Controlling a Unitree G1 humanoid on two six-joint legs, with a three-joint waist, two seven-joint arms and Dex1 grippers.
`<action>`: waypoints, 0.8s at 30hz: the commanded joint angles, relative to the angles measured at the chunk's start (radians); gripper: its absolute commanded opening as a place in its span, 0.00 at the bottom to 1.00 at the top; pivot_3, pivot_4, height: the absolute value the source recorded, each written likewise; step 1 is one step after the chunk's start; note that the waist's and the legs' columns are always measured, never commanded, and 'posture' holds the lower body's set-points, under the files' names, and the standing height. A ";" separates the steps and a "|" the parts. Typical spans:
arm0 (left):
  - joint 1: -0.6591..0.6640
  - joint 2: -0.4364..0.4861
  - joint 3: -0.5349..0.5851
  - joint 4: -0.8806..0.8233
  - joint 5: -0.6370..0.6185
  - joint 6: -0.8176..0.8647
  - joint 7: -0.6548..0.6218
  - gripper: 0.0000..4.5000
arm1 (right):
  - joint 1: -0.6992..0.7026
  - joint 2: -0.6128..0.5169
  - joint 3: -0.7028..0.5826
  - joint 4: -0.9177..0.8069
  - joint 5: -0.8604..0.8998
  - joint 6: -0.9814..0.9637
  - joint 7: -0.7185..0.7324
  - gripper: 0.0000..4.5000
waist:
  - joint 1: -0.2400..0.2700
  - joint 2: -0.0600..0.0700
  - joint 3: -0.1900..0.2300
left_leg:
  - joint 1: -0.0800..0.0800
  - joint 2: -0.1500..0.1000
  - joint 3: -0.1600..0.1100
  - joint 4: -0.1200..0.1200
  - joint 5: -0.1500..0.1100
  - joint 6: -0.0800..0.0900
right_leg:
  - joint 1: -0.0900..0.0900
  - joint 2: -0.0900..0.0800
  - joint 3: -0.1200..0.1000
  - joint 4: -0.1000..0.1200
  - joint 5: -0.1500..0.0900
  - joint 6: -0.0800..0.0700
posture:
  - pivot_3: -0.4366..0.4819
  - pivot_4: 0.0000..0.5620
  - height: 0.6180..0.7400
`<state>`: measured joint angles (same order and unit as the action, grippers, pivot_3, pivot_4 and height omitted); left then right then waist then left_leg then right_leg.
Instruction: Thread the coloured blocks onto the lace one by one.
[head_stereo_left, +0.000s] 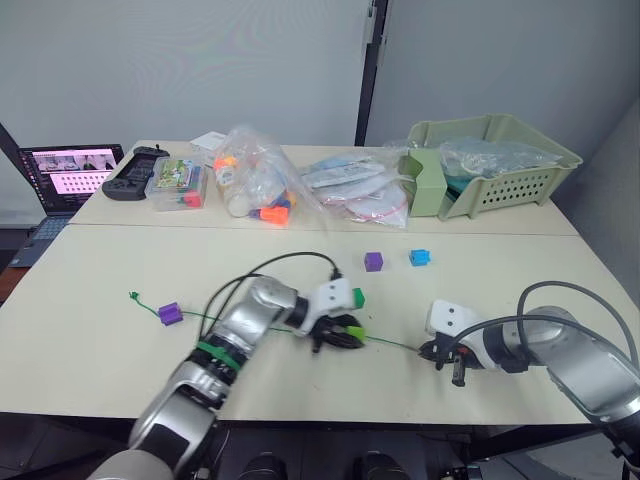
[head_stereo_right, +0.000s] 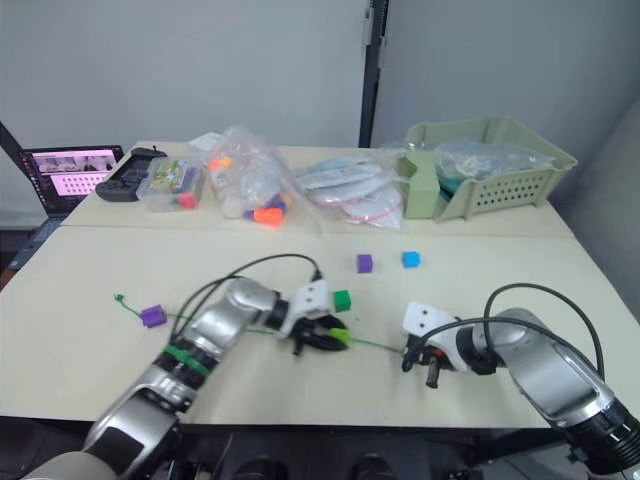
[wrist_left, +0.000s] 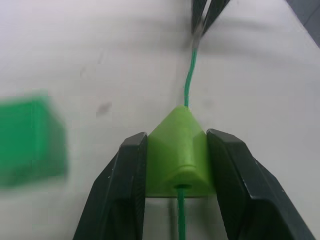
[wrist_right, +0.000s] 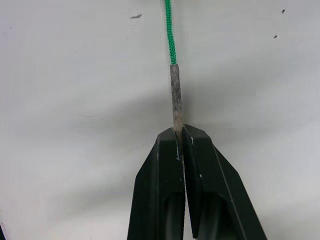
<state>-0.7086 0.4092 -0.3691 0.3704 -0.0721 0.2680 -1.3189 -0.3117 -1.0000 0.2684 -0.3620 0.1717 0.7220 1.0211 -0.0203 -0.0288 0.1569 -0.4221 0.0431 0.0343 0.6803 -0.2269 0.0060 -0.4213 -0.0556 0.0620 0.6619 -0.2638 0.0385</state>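
Left gripper (wrist_left: 176, 165) clamps a lime green block (wrist_left: 178, 152) strung on the green lace (wrist_right: 170, 30), whose stiff tip (wrist_right: 175, 97) the right gripper (wrist_right: 180, 137) pinches.

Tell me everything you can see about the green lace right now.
The lace is a thin, braided green string lying across the cream table. Its knotted end lies near a purple block already threaded on it. It passes through the lime green block clamped in the left gripper. Its pale stiff tip is pinched by the right gripper.
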 joint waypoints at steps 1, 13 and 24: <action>0.030 0.124 0.057 -0.033 -0.042 -0.011 -0.097 0.30 | -0.019 0.000 0.006 0.019 -0.023 -0.018 0.008 0.00 | 0.002 0.000 0.000 | 0.000 0.000 0.000 0.000 0.000 0.000 | 0.000 0.000 0.000 0.000 0.000 0.000 | 0.48 0.27 0.94; 0.013 0.439 0.202 0.383 -0.005 -0.276 -0.165 0.30 | -0.084 0.035 0.037 0.072 -0.047 -0.061 0.046 0.00 | 0.003 0.000 0.000 | 0.000 0.001 0.003 0.000 0.000 0.000 | -0.001 0.000 0.000 0.001 0.000 0.000 | 0.48 0.27 0.94; -0.083 0.520 0.250 0.625 0.020 -0.371 -0.177 0.67 | -0.116 0.052 0.050 0.091 -0.064 -0.074 0.074 0.00 | 0.004 0.000 0.000 | 0.000 0.003 0.006 0.000 0.000 0.000 | -0.002 0.000 0.000 0.001 0.000 -0.001 | 0.48 0.27 0.94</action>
<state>-0.7706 0.9086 -0.1376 0.9842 -0.0575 -0.1061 -1.4820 -0.4147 -0.9506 0.3268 -0.2646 0.1100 0.6604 1.0899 -0.0161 -0.0291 0.1570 -0.4221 0.0461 0.0403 0.6803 -0.2270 0.0060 -0.4236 -0.0553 0.0619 0.6632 -0.2640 0.0377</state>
